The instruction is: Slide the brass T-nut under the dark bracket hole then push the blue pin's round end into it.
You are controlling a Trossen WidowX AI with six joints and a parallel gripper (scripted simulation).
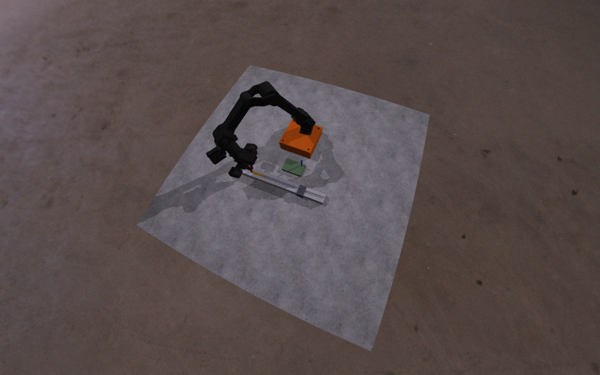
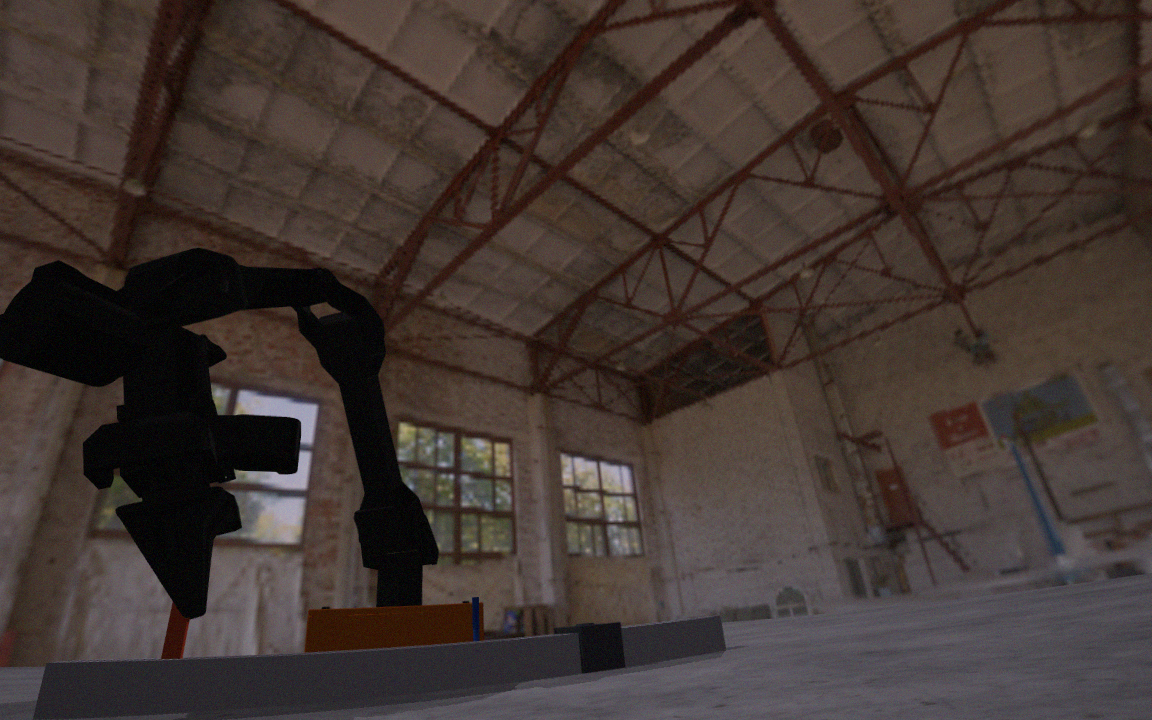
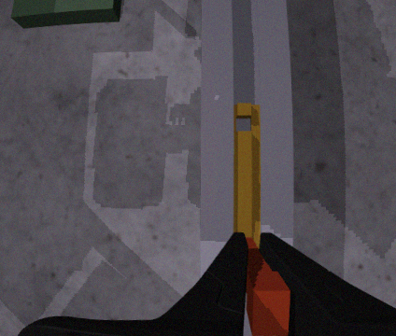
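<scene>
Nearly closed jaws of the black gripper grip the orange handle; the long brass T-nut lines up with the aluminum rail's slot. Mottled gray surface; brick-walled, steel-trussed hall, its posters unreadable.

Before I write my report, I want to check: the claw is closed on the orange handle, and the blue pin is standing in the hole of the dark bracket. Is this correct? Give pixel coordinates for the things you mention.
Not quite: the blue pin (image 1: 301,162) stands in the green tray (image 1: 291,167), as the top view shows. The rest of your statement is right.
</scene>
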